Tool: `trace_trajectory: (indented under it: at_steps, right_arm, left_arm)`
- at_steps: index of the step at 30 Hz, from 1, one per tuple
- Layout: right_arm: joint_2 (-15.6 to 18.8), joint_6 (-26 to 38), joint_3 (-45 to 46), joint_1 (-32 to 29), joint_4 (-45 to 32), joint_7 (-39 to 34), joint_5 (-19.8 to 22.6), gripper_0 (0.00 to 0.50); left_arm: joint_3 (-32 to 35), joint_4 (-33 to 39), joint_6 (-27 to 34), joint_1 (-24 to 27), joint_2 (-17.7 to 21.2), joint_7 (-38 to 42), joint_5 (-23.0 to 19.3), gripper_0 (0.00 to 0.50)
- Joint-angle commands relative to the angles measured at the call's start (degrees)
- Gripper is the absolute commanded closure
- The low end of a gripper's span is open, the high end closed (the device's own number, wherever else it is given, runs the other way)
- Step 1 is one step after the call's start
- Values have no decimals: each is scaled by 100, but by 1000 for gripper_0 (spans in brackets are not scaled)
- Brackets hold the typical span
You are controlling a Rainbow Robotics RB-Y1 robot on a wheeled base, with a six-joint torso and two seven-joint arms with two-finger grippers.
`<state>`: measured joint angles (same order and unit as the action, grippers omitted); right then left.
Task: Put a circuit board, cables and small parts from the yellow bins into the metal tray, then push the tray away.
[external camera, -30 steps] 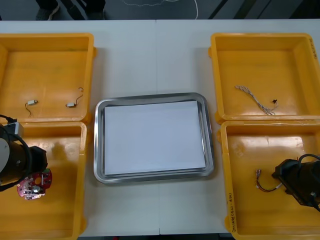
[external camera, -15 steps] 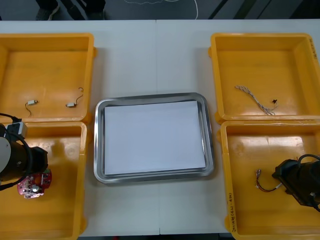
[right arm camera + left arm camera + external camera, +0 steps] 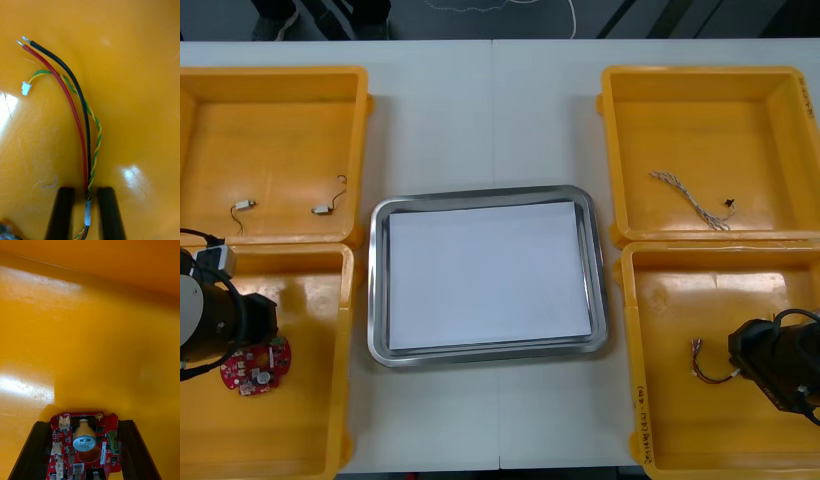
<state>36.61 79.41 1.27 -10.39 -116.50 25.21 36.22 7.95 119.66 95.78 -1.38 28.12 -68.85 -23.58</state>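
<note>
A round red circuit board (image 3: 256,367) lies on the floor of the near left yellow bin (image 3: 310,420). My left gripper (image 3: 250,345) hangs over it, open. In the left wrist view the circuit board (image 3: 84,444) sits between the spread fingers of the left gripper (image 3: 84,423). In the near right bin (image 3: 680,300) my right gripper (image 3: 742,368) is closing on a red, black and yellow-green cable bundle (image 3: 708,374). The right wrist view has this cable bundle (image 3: 80,123) running out from between the fingers of the right gripper (image 3: 87,195). The metal tray (image 3: 380,285) stands in the middle, white inside.
The far left bin (image 3: 280,80) holds two small metal parts (image 3: 243,207) (image 3: 326,208). A twisted pale cable (image 3: 688,198) lies in the far right bin (image 3: 710,85). Bare table runs beyond the tray and in narrow strips beside it.
The left fingers have spread and the circuit board has dropped flat onto the bin floor, slightly rightward. The right fingers have closed in on the cable bundle.
</note>
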Motion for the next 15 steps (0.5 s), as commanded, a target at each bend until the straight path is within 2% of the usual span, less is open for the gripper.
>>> trace_trajectory:
  at_steps: [1, 7, 10, 15]
  right_arm:
    - [-48, -40, -136, -86, 4, -77, -36, 500]
    - [-48, -49, -136, -86, -5, -51, -36, 500]
    - [-40, -49, -136, -78, 4, -25, -36, 500]
    - [-5, -5, -136, 28, -5, 63, -1, 500]
  left_arm:
    - [330, 391, 275, 94, 202, -489, -130, 0]
    - [690, 813, 837, 173, 202, -314, -402, 0]
    - [840, 989, 1066, 209, 202, 108, -587, 0]
    - [866, 1138, 1312, 226, 202, 1049, -648, 0]
